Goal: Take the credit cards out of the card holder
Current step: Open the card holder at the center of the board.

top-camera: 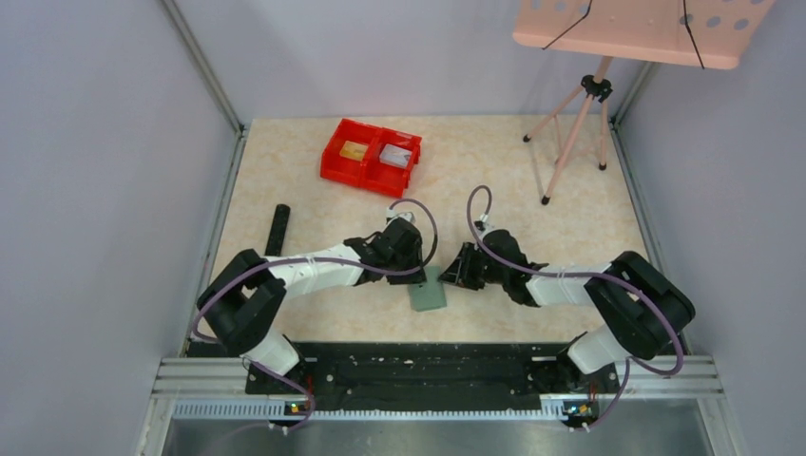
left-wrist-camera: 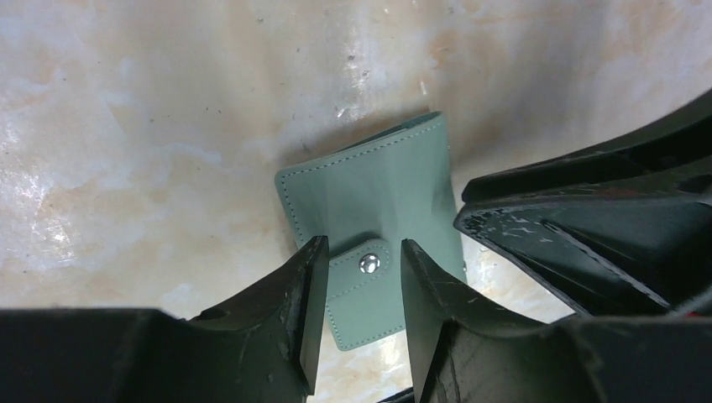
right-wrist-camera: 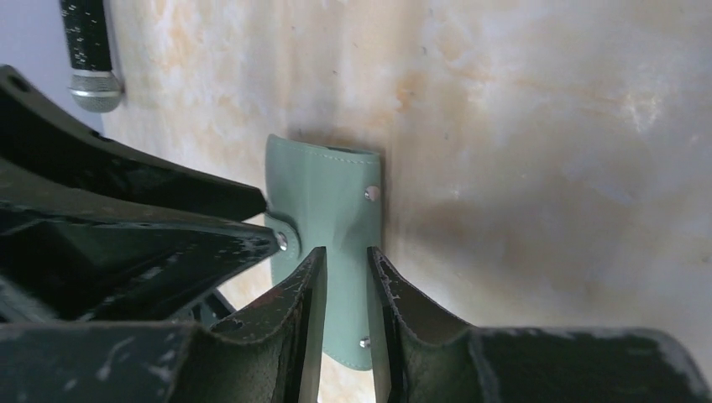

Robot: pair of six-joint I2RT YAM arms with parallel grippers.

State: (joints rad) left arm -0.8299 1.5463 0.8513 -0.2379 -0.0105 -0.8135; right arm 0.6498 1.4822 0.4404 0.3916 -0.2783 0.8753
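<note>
The sage-green card holder (top-camera: 430, 294) lies folded shut on the table, its tab snapped closed (left-wrist-camera: 363, 277). It also shows in the right wrist view (right-wrist-camera: 323, 193). My left gripper (left-wrist-camera: 363, 252) is open just above it, with one finger on each side of the tab. My right gripper (right-wrist-camera: 346, 256) is open by a narrow gap over the holder's other edge (top-camera: 454, 274). Any cards inside the holder are hidden. A gold-yellow card (top-camera: 354, 150) and a pale grey card (top-camera: 396, 155) lie in the red bin.
The red double bin (top-camera: 371, 176) stands at the back centre. A black microphone (top-camera: 278, 228) lies at the left. A pink tripod (top-camera: 575, 128) with a pink board stands at the back right. Both grippers crowd close together over the holder.
</note>
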